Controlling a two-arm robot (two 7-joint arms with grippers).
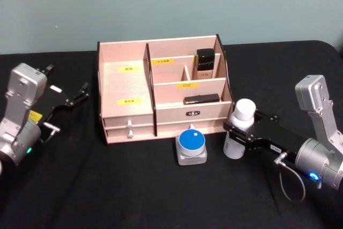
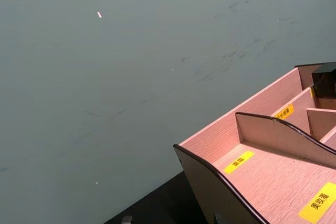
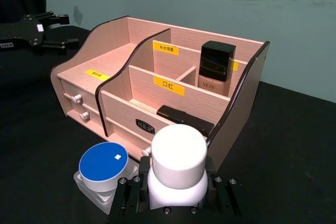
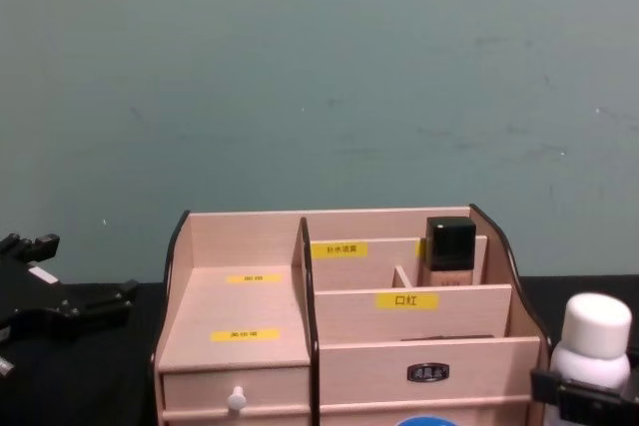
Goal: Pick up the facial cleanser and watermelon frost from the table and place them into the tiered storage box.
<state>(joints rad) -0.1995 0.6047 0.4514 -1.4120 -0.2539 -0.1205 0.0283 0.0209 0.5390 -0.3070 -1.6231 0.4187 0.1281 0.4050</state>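
Cleanser bottle (image 1: pixel 245 111) was upright, clamped in right gripper (image 1: pixel 237 131) beside storage box (image 1: pixel 124 49); blue-lidded jar (image 1: pixel 191 142) sat in front. Left gripper (image 1: pixel 80 94) was spread open, empty.

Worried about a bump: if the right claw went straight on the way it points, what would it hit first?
Probably the tiered storage box, its front right corner, though depth is unclear.

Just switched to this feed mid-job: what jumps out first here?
The right gripper is clamped on a white-capped bottle, held upright just off the front right corner of the tiered storage box. A blue-lidded jar sits on the black table right in front of the box, and the left gripper hangs open off the box's left side.
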